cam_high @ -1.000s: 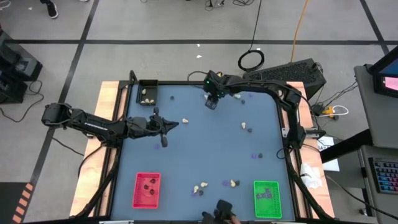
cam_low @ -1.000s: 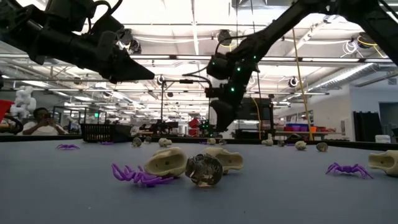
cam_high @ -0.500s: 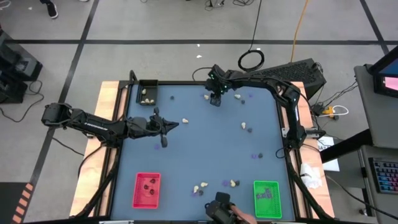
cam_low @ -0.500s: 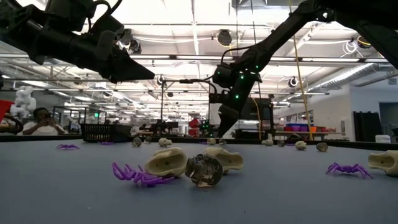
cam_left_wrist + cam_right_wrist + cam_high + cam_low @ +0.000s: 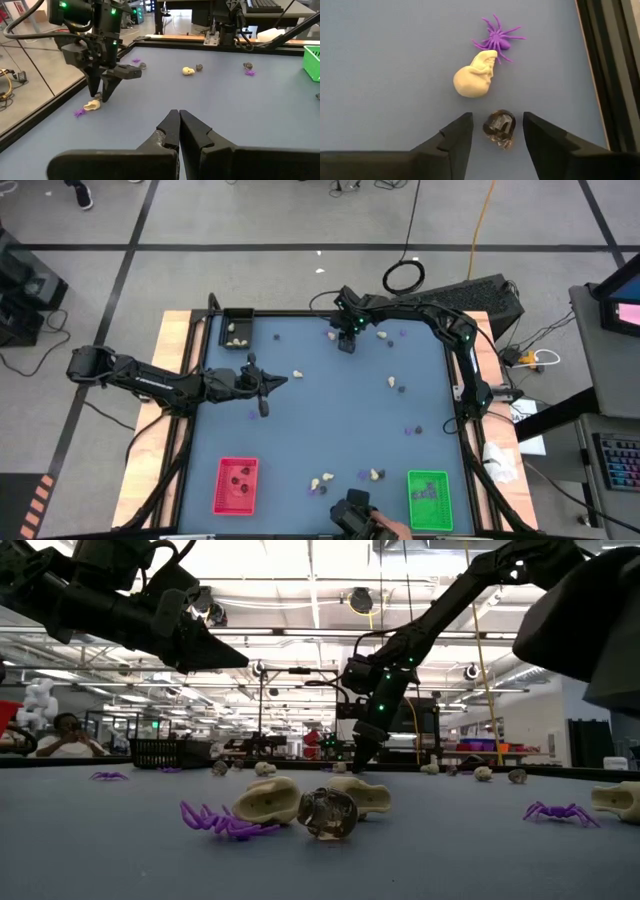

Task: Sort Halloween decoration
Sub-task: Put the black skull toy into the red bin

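Bench (image 5: 330,430): blue-grey top in a black frame, wooden edges showing on both sides.
Red tray (image 5: 236,485): near corner on the left.
Green tray (image 5: 430,500): near corner on the right.
Black tray (image 5: 237,329): far left corner.
Cable coil (image 5: 404,277): on the floor beyond the bench.
Person (image 5: 62,735): seated far off in the room behind.

Bright overhead lamps glare; distant background looks perhaps slightly soft.
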{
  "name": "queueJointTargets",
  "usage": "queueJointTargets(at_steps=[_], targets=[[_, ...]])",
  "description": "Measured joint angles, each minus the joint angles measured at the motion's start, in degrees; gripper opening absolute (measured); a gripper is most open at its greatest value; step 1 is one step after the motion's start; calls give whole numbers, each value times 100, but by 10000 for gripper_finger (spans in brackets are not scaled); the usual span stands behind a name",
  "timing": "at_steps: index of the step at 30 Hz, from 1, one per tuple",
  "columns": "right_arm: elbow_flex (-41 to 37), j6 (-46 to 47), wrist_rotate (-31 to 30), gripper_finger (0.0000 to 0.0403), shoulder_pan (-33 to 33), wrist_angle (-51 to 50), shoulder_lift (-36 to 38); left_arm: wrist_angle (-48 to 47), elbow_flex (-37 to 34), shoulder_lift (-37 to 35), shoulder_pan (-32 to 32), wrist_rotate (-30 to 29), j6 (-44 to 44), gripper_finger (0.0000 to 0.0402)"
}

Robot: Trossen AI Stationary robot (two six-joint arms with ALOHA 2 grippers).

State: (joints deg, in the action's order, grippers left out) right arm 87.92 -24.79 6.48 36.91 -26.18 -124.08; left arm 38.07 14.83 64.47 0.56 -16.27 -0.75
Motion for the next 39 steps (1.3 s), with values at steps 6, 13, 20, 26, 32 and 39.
queueJointTargets(at_steps=[6,13,20,26,32,39], targets=[[-7,120,24,111,35,-52,-15,0,0,1,0,0,0,6],[-13,154,-21,62,33,-98,14,1,0,0,0,0,-2,6],[-34,251,-75,62,-23,-213,169,0,0,1,0,0,2,6],[-50,417,-101,50,-224,-408,447,0,0,0,0,0,2,6],[-44,626,-68,46,-647,-537,640,-24,0,0,2,0,-2,6],[-35,744,-52,33,-1393,-530,731,-55,0,0,2,0,0,6]])
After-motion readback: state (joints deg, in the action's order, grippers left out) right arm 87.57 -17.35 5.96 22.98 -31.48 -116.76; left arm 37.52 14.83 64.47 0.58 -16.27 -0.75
